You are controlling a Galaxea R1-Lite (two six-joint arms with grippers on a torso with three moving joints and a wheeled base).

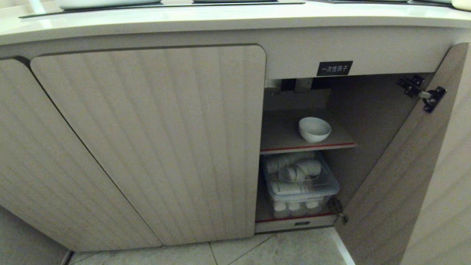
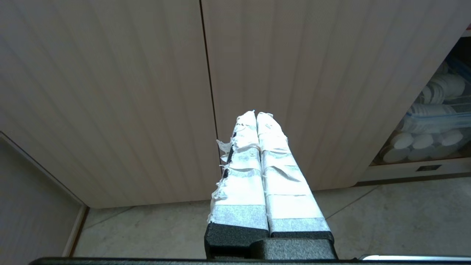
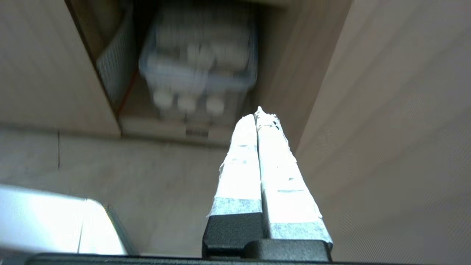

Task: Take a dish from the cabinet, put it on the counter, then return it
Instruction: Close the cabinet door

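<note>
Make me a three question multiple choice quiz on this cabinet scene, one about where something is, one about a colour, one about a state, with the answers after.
1. Where is the small white round ceramic bowl?
A. On the upper shelf inside the open beige ribbed cabinet
B. On the tiled floor
C. Inside the clear plastic bin

2. What colour edges the front of the cabinet's inner shelves?
A. Blue
B. Red
C. Green

3. How do both end effectors stand?
A. Both wide open
B. One clamped on the bowl
C. Both shut and empty

Answers:
1 A: the bowl sits alone on the upper shelf, above the clear plastic bin of white cups.
2 B: a red strip runs along each shelf front.
3 C: the left end effector and the right end effector each show taped fingers pressed together, holding nothing.
</note>
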